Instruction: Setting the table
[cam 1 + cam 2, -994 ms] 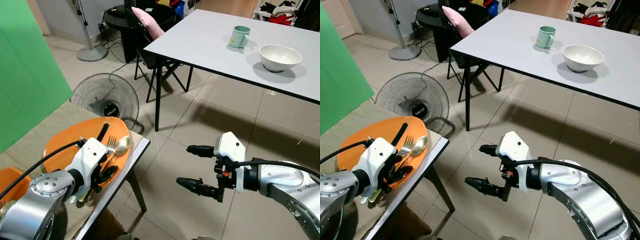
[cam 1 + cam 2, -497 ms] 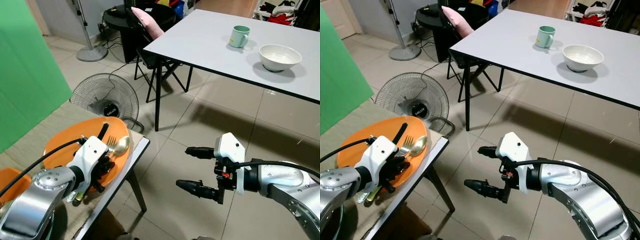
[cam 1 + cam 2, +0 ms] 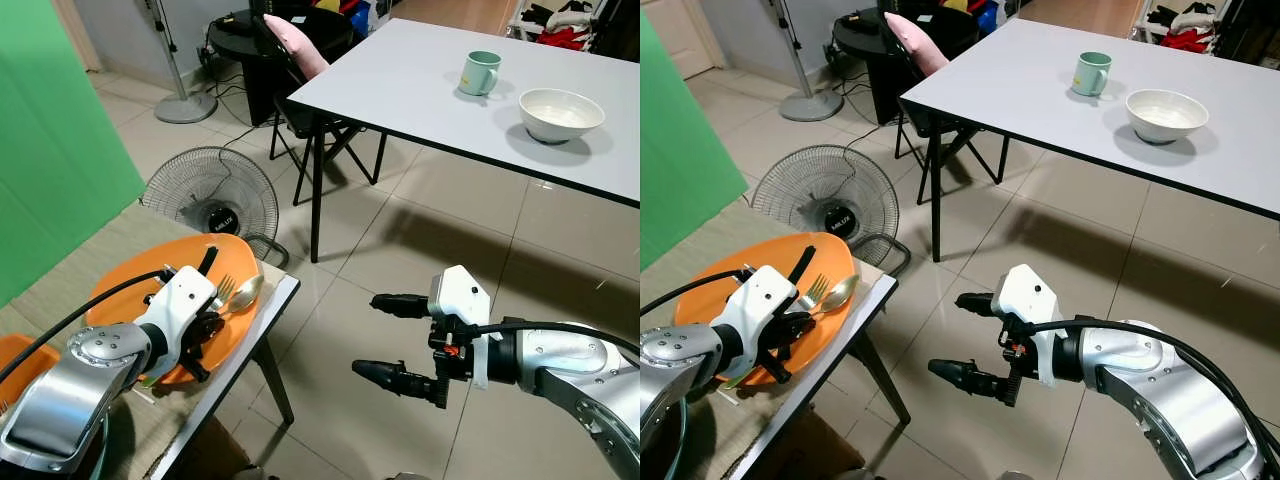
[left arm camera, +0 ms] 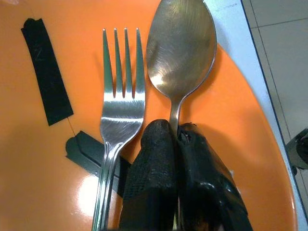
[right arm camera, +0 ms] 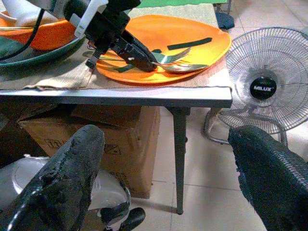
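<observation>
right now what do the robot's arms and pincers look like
Both arms are rounded silver metal ending in a white boxy wrist housing. Each pincer, left pincer and right pincer, has two long black fingers with a rough, textured surface. A black cable runs along each arm, and the right wrist carries a small red-orange mark.

One fork (image 4: 120,103), one spoon (image 4: 180,50), two plates (image 3: 130,290), one mug (image 3: 479,73), at least two bowls

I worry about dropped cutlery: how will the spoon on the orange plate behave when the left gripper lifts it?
The spoon looks like polished metal, so probably stiff but slippery. The left gripper pinches its thin neck just behind the broad bowl, so it may pivot or slip. It lies close beside the fork, which could get nudged across the smooth plate.
</observation>
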Available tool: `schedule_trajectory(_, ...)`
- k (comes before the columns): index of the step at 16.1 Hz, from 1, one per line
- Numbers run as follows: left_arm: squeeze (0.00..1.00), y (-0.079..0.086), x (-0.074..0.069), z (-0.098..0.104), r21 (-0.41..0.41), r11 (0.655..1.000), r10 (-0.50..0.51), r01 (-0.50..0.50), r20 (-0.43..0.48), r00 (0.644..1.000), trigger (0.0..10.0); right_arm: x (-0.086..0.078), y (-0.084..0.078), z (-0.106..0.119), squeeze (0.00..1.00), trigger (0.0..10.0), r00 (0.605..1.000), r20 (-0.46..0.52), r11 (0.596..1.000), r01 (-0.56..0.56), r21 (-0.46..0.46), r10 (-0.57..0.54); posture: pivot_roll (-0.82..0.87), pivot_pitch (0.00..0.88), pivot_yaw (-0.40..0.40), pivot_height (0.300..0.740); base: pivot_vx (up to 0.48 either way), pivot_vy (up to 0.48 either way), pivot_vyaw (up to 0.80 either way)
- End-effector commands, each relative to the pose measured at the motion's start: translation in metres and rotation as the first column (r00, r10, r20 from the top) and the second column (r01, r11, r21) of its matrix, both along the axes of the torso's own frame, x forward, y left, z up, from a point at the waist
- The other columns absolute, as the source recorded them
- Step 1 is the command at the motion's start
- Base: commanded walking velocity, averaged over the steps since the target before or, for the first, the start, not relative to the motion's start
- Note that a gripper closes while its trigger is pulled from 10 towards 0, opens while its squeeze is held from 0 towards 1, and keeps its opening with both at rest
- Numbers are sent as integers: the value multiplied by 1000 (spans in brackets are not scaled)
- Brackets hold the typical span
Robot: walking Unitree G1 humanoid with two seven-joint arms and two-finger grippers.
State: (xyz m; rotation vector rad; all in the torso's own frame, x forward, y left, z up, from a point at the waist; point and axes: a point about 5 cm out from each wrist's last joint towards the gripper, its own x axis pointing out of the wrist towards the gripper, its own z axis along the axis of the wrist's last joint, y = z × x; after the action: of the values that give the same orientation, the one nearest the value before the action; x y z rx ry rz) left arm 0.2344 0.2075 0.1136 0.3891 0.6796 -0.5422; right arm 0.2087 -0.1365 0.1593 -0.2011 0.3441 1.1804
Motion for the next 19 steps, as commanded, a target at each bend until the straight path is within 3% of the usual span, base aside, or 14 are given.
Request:
schedule_trajectory(1, 0, 2, 0, -5, 23, 1000, 6, -6, -19, 1000, 0, 1, 2, 4, 0, 10000, 999, 27, 1000, -21, -3, 21, -70, 43, 55, 740, 0, 0, 0)
schedule_trajectory(4, 0, 1, 6, 6, 5, 1000, 30, -30, 63, 998, 0, 4, 2, 5, 0, 10000, 999, 43, 1000, -9, 4, 9, -70, 35, 58, 740, 0, 0, 0)
schedule_trajectory(11, 0, -10, 8, 48, -162, 986, 79, -44, 219, 973, 0, 13, 1, 21, 0, 10000, 993, 66, 986, 86, 145, -96, -66, 23, 66, 740, 0, 0, 0)
schedule_trajectory(13, 0, -21, 7, 60, -242, 970, 98, -31, 271, 958, 0, 16, 0, 23, 0, 10000, 979, 70, 964, 175, 202, -192, -65, 22, 67, 740, 0, 0, 0)
schedule_trajectory(14, 0, -41, 9, 77, -340, 940, 127, 21, 407, 905, 0, 27, -2, 19, 0, 10000, 920, 99, 913, 354, 202, -378, -62, 22, 67, 740, 0, 0, 0)
schedule_trajectory(15, 0, -47, 10, 82, -367, 930, 145, 36, 452, 880, 0, 31, -3, 18, 0, 10000, 891, 105, 885, 413, 217, -442, -64, 20, 69, 740, 0, 0, 0)
schedule_trajectory(16, 0, -60, 12, 82, -387, 922, 198, 7, 486, 851, 10000, 36, -4, 16, 0, 10000, 836, 100, 829, 506, 236, -539, -68, 20, 72, 740, 0, 0, 0)
schedule_trajectory(18, 0, -73, 14, 81, -440, 896, 301, -56, 511, 805, 10000, 38, -4, 13, 0, 10000, 754, 74, 742, 616, 265, -653, -76, 19, 77, 740, 0, 0, -381)
schedule_trajectory(19, 0, -77, 13, 80, -447, 892, 323, -69, 523, 788, 10000, 37, -4, 11, 0, 10000, 733, 67, 720, 640, 267, -676, -77, 19, 78, 740, 0, 0, -763)
